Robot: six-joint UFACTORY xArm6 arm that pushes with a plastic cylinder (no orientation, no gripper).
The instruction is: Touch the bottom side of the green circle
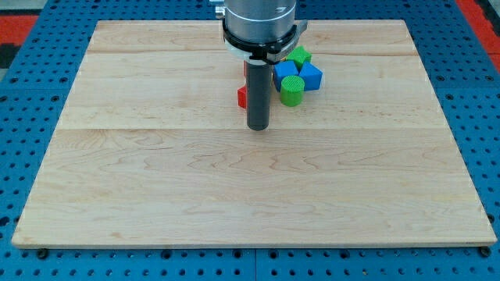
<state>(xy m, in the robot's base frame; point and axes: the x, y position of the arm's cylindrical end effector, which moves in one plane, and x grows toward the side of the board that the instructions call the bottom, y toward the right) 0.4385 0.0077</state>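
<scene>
The green circle [291, 91], a short green cylinder, stands near the top middle of the wooden board [156, 187]. It touches a cluster of blocks: a blue block [285, 72] above it, another blue block [311, 76] to its upper right, and a second green block [298, 55] above those. My tip [258, 126] rests on the board below and to the left of the green circle, apart from it. A red block [243, 95] sits just left of the rod, partly hidden behind it.
The arm's round grey body [260, 22] hangs over the top middle of the board and hides what lies behind it. A blue pegboard [31, 47] surrounds the board on all sides.
</scene>
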